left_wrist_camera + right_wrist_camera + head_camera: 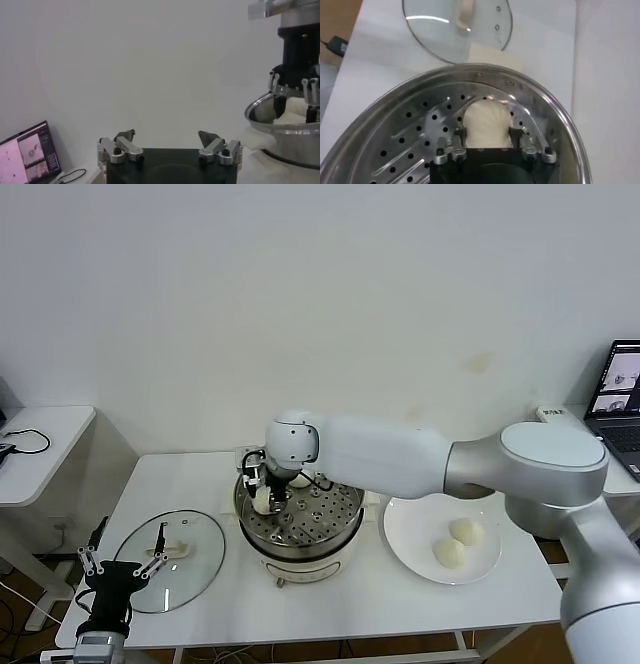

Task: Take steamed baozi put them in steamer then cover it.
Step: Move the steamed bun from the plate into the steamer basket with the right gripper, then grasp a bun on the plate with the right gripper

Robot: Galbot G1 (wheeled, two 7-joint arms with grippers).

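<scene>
**Bun Lowered Into Steamer as Lid Waits Alongside**

The table (330, 604) is dominated by the steamer (345, 536), which serves as the landmark here. Its perforated basket is entered from the right by the right gripper (487, 145), and a steamed baozi (486, 125) is being released from its fingers against the basket's left wall. To the steamer's right, a white plate (410, 534) is seen with two more baozi (458, 541) left on it. To the steamer's left, the cover (195, 559) is laid flat, handle up. Nearer the table's front edge, left of the cover, the left gripper (167, 142) is held idle with its fingers spread wide. The placing step is judged to be under way; a return to the plate is called for next.
</scene>
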